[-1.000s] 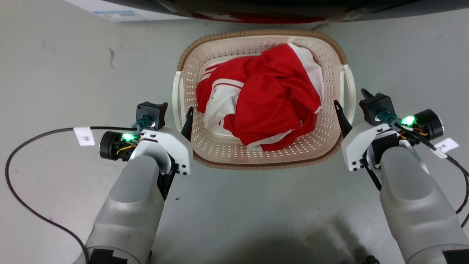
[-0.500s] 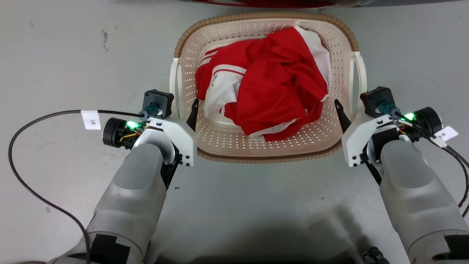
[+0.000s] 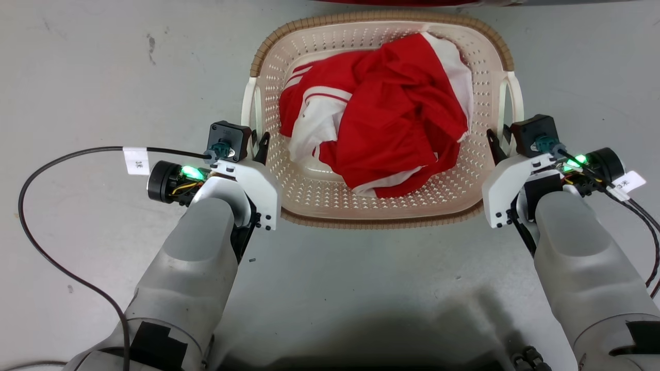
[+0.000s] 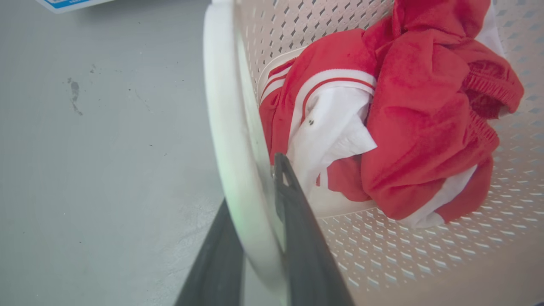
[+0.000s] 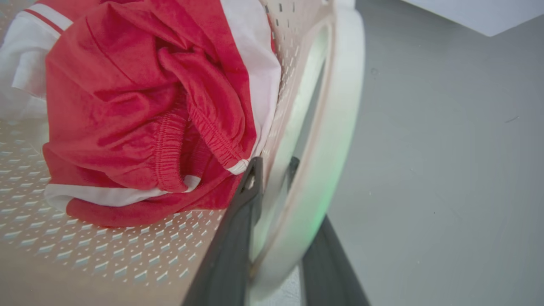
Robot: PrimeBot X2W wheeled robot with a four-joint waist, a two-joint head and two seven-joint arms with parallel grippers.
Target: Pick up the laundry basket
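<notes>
Head view: the laundry basket (image 3: 376,224) sits in the upper middle of the frame. Grey floor (image 3: 361,288) shows to its left, right and below, and its far rim is close to the top edge. A crumpled red-and-white garment (image 3: 392,129) lies inside it. We note the floor is smooth and matt, with a dark smear (image 3: 150,44) at upper left, a few specks, and the robot's shadow along the bottom centre. A black cable (image 3: 31,206) carrying a white tag (image 3: 136,160) loops across the left of the frame.

Left wrist view: the left gripper (image 4: 255,178) has its jaws clamped on the basket's left handle (image 4: 225,106), one finger inside the wall and one outside. A white panel corner (image 4: 68,3) with blue print shows at top left.

Right wrist view: the right gripper (image 5: 274,163) straddles the right handle (image 5: 340,106), jaws narrowly apart with the band between them. The view is too close and blurred for us to tell whether they press on it. A pale panel corner (image 5: 480,12) sits at upper right above bare grey floor.
</notes>
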